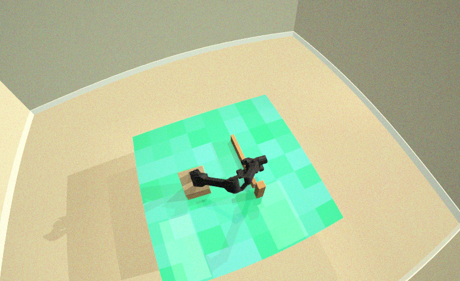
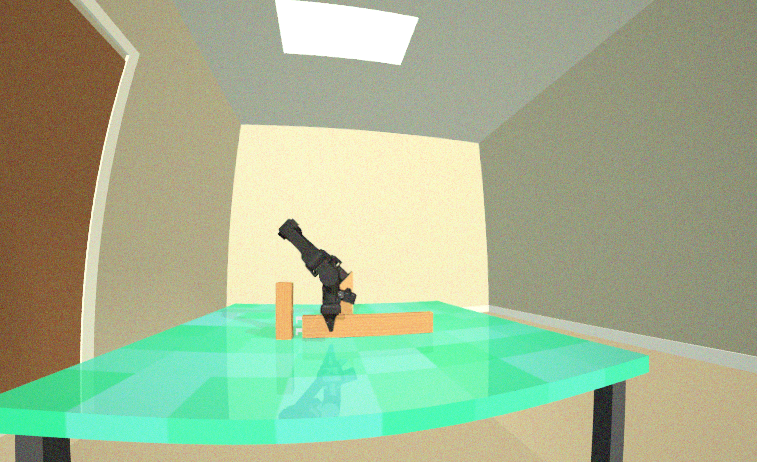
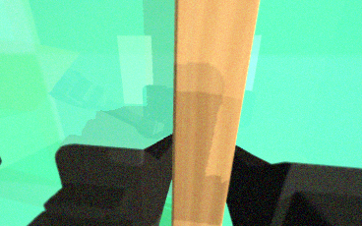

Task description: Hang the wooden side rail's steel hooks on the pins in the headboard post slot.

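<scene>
The wooden side rail (image 1: 237, 146) (image 2: 386, 324) (image 3: 211, 39) stands on its long edge, close to level, low over the table. My gripper (image 2: 330, 328) (image 3: 196, 138) is shut on the rail near its hooked end, one finger on each side. Two pale steel hooks (image 2: 299, 318) stick out from the rail's end toward the headboard post (image 1: 259, 189) (image 2: 284, 309). The post stands upright, and a narrow gap shows between it and the hooks in the exterior view. The post's slot and pins are hidden. The rail's far end is at or very near the table top; exact contact is unclear.
The green patchwork table (image 1: 203, 129) (image 2: 484, 373) carries everything. A wooden block (image 1: 198, 191) stands under the arm's base, left of the rail in the top view. The arm reaches from it across to the rail, with its elbow beside the post.
</scene>
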Robot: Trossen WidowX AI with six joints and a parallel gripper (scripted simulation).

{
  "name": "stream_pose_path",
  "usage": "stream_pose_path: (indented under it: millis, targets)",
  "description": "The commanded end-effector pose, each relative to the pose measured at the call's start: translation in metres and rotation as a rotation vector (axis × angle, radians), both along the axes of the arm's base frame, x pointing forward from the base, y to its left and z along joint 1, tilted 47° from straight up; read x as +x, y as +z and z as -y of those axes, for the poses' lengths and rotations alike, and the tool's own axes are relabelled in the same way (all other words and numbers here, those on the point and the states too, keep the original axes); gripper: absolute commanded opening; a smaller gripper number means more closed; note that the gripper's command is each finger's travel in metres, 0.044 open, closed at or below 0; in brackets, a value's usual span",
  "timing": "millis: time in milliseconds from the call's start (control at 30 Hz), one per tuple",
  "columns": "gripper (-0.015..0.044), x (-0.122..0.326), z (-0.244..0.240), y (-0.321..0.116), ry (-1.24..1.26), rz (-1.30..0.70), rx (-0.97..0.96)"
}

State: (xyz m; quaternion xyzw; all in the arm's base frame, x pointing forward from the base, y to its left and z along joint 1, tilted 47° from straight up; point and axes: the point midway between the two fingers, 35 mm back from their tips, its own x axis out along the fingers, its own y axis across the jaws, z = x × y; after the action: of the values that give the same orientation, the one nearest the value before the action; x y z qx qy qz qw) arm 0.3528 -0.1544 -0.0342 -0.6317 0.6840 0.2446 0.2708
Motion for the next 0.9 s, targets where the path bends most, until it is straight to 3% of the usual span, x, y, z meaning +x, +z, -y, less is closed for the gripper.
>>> stream_pose_path:
  millis: [0, 867]
  targets:
    - [0.0, 0.0038, -0.0044, 0.0036, 0.007, 0.014, -0.001]
    - [0.0, 0.004, -0.0076, 0.0065, 0.007, 0.014, -0.001]
